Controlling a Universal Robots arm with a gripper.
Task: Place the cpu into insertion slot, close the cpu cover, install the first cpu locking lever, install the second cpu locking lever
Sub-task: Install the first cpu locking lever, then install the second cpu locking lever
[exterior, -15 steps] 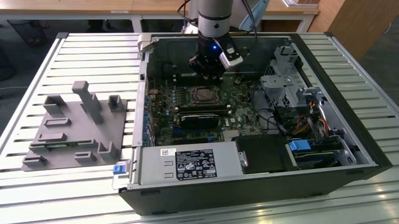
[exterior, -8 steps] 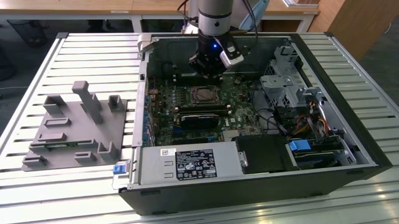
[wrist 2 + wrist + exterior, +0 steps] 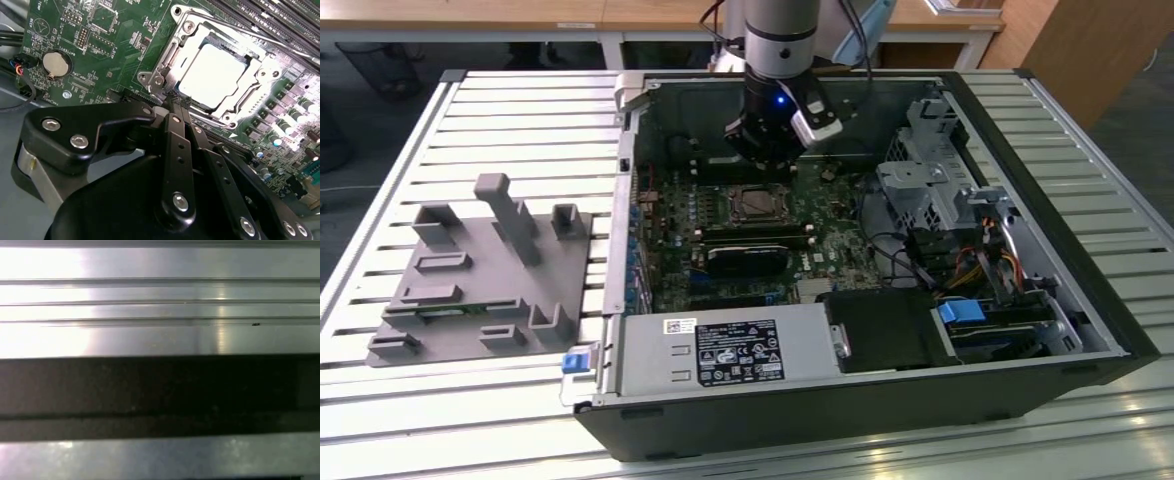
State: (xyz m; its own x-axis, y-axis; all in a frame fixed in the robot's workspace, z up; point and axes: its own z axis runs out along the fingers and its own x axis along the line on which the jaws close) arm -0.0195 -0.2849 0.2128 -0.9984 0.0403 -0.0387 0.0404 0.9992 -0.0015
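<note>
The cpu [image 3: 216, 74] sits in the slot [image 3: 165, 65] at upper right, cover [image 3: 250, 62] down. The tool [image 3: 176, 101], fingers pinched together and empty, tips at the cover's edge, likely for a lever.

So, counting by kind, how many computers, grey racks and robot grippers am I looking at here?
Open computer: 1
Grey plastic rack: 1
Gripper: 1
Total: 3

Green circuit board [image 3: 115, 45], silver cpu cover [image 3: 250, 82], pale silver cpu [image 3: 215, 75], black gripper [image 3: 176, 102], grey ribbed table [image 3: 520, 110].
</note>
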